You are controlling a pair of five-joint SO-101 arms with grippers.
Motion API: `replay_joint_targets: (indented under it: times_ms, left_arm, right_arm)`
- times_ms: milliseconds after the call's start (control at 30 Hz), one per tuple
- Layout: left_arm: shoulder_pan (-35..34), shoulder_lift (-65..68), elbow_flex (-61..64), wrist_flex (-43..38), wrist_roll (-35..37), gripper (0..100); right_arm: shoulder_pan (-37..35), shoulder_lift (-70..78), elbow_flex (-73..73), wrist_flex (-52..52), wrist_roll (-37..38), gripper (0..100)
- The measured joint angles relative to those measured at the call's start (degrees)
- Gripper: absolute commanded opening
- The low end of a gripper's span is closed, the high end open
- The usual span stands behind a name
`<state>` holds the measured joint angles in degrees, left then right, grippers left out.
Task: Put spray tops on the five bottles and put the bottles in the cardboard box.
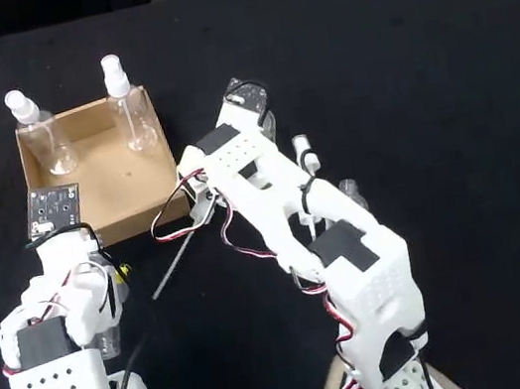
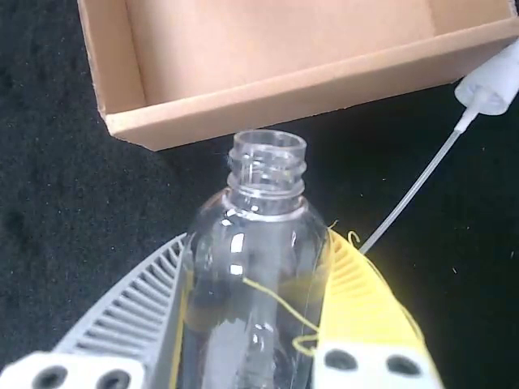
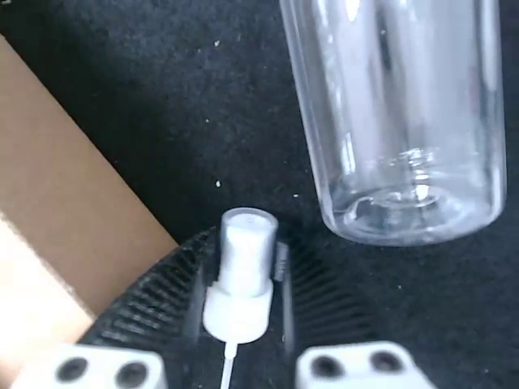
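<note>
Uncapped clear plastic bottle (image 2: 263,211) is gripped between the closed fingers of the left gripper (image 2: 259,243), at the lower left of the high view, just before the brown cardboard box (image 1: 114,195). Near the box's front right corner, mid-frame, a white spray top (image 3: 239,300) with a thin tube is clamped in the right gripper (image 3: 243,247). Two spray-topped clear bottles (image 1: 44,142) (image 1: 132,111) are stood in the box, upper left.

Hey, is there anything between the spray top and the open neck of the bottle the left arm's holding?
Nothing visible. The spray top, held in the right gripper, hangs off to the side of the bottle in the left gripper; the cardboard box lies beyond the neck.
</note>
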<state>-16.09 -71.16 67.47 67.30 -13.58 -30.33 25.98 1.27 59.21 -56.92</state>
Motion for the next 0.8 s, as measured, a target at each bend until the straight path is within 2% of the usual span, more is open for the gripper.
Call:
replay_joint_targets:
  times_ms: [200,300,633,733,800]
  left_arm:
    - [0.0,0.0,0.0,0.0,0.0,9]
    - [0.0,0.0,0.0,0.0,0.0,9]
    - [0.0,0.0,0.0,0.0,0.0,9]
    - [0.0,0.0,0.0,0.0,0.0,9]
    - [0.0,0.0,0.0,0.0,0.0,9]
  right_arm:
    - [0.09,0.0,0.0,0.18,1.49,1.5]
    - [1.41,-2.11,2.2,0.18,5.27,1.5]
    - [1.76,-15.12,14.24,0.18,31.12,3.1]
    - [1.67,-15.12,14.33,0.18,39.74,12.2]
    - [1.05,-14.59,14.59,0.18,42.02,19.2]
